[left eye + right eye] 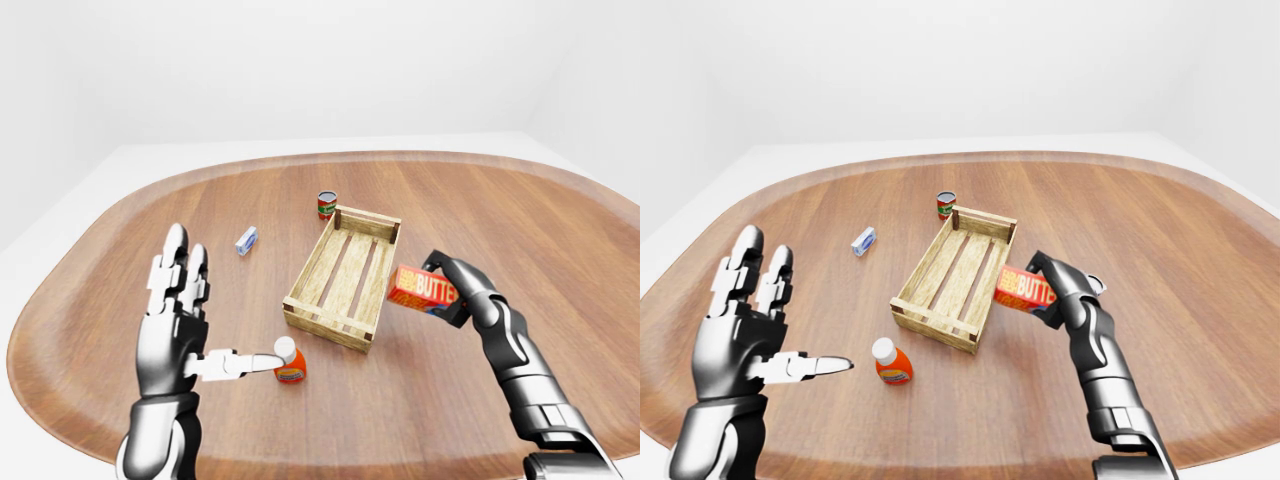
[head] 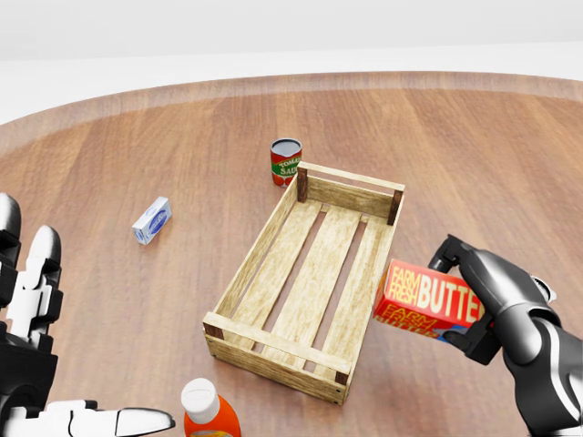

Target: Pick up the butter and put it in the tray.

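The red butter box [image 2: 425,299] is lifted off the table, held by my right hand [image 2: 465,299], whose fingers [image 2: 452,249] close round its right end. It hangs beside the right wall of the wooden slatted tray [image 2: 260,250], just outside it, near the tray's lower right corner. The tray has nothing in it. My left hand [image 1: 205,330] is open at the lower left, fingers spread upward and thumb pointing right.
A red tomato can [image 2: 285,161] stands just above the tray's top left corner. A small blue-and-white box [image 2: 151,219] lies to the tray's left. An orange bottle with a white cap [image 2: 208,409] stands below the tray. A blue can is mostly hidden behind my right hand.
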